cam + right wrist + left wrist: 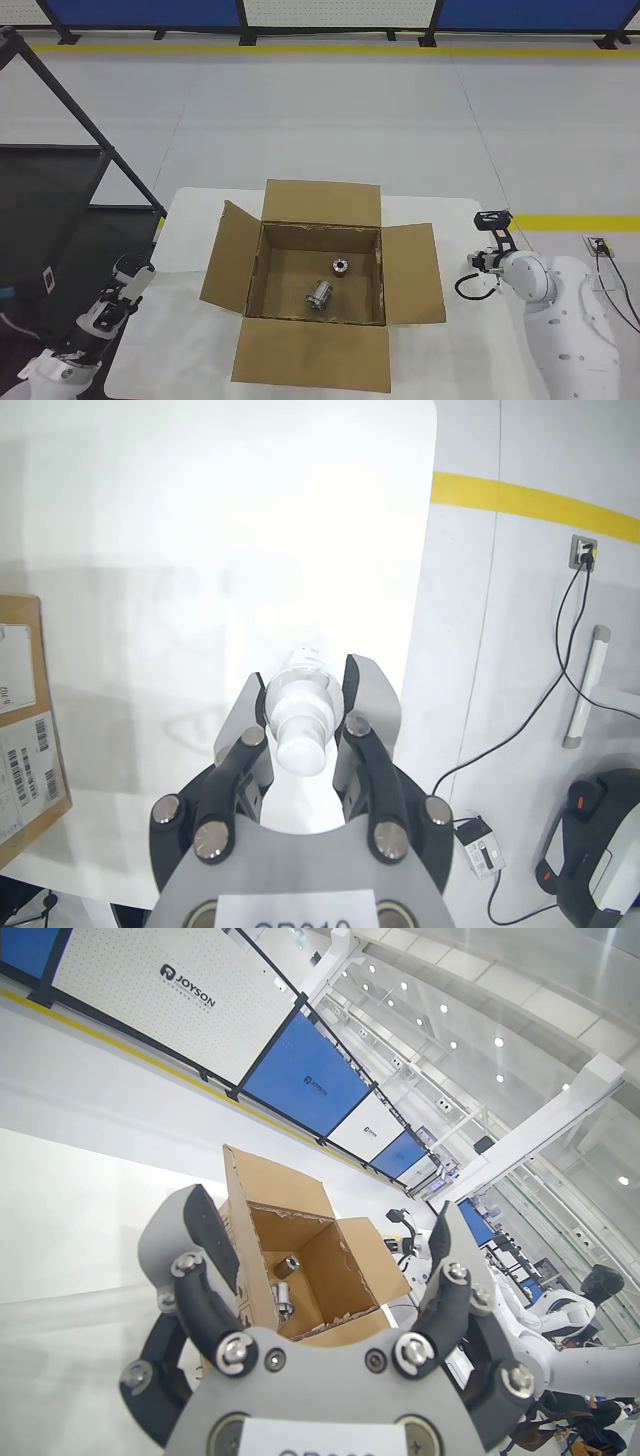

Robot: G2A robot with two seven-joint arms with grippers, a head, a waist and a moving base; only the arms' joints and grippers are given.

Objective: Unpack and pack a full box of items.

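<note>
An open cardboard box (312, 352) stands in the middle of the white table (190, 330), all flaps folded outward. On its floor lie a small metal cylinder (340, 265) and a larger metal part (319, 294), the same cylinder (287, 1266) and part (283, 1299) showing in the left wrist view. My right gripper (302, 672) is over the table to the right of the box, shut on a clear plastic bottle (300, 695) with a white cap. My left gripper (322, 1223) is open and holds nothing, off the table's left edge, pointing at the box (360, 1248).
The box flap (30, 710) with labels lies close to the right gripper (478, 262). Bare table surface runs on both sides of the box. A dark frame (70, 110) stands at the left, beside the left gripper (130, 275). A floor socket with cable (582, 552) sits right of the table.
</note>
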